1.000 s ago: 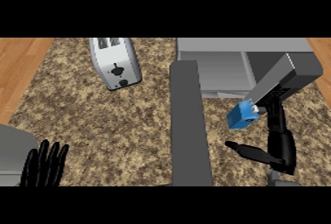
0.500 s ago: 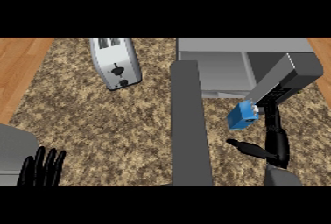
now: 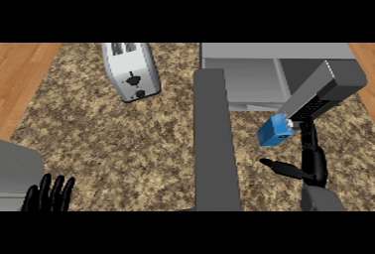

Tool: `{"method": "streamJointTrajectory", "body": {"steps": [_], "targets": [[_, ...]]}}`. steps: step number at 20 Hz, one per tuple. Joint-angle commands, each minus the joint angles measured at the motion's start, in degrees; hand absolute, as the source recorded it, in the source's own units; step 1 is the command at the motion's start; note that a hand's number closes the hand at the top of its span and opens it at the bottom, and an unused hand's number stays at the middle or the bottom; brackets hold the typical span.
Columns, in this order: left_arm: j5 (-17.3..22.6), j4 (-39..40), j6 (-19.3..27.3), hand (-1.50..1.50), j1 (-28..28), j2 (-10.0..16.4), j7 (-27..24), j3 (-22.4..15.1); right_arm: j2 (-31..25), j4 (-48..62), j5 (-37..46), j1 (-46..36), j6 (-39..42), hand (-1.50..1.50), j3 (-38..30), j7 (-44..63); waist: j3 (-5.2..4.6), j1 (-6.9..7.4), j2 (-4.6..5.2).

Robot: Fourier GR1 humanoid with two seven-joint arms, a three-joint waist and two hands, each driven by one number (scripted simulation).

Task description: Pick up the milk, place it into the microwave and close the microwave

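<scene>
1. Counter: a speckled brown stone top fills most of the head view, with a wooden strip along its left side.
2. Microwave: a grey box at the top right, with its cavity open toward the viewer. A slanted grey block with a black underside lies across its right part. I cannot tell what this block is.
3. Microwave door: swung fully open, seen edge-on as 1 long dark grey bar running down from the cavity's left side to the lower edge.
4. Toaster: silver, on the counter left of the microwave and well apart from the door. It has 2 slots at its far end and a black lever and knob on the near face. No lettering is legible.
5. Right hand: released, not clasping. The fingers are stretched straight toward the carton's right edge, and the thumb is spread out to the left, apart from the carton.
6. Milk: 1 blue carton, tilted, outside the cavity. It sits just in front of the microwave's lower right, right of the open door. Any print is too small to read.
7. Left hand: relaxed with fingers up, resting at the lower left edge and holding nothing.
</scene>
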Motion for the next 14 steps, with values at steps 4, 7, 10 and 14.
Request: {"method": "streamJointTrajectory", "body": {"steps": [4, 7, 10, 14], "targets": [[0.63, 0.6, -2.1, -1.5, 3.12, 0.35, -3.36, 0.82, -1.28, 10.35, 0.06, -5.88, -0.15, -1.5, -0.82, -5.92, 0.01, 0.2, 0.01], [2.12, -0.01, -2.54, -1.5, 2.35, 1.06, -0.81, 1.22, -1.97, 15.84, 0.01, -6.26, 3.21, -1.5, -1.11, -11.93, 0.04, 0.32, 0.1], [3.01, 1.45, -1.72, -1.5, -1.9, 1.29, 1.07, 3.29, -2.53, 10.53, -0.56, -7.62, 2.77, -1.5, 0.14, -5.68, -0.02, -0.13, -0.02], [2.11, -0.73, -1.96, -1.5, 1.56, 0.65, -0.46, 2.24, 0.67, 19.05, -0.5, -10.24, 0.68, -1.5, -0.76, -10.86, 0.03, 0.38, 0.11]]}}
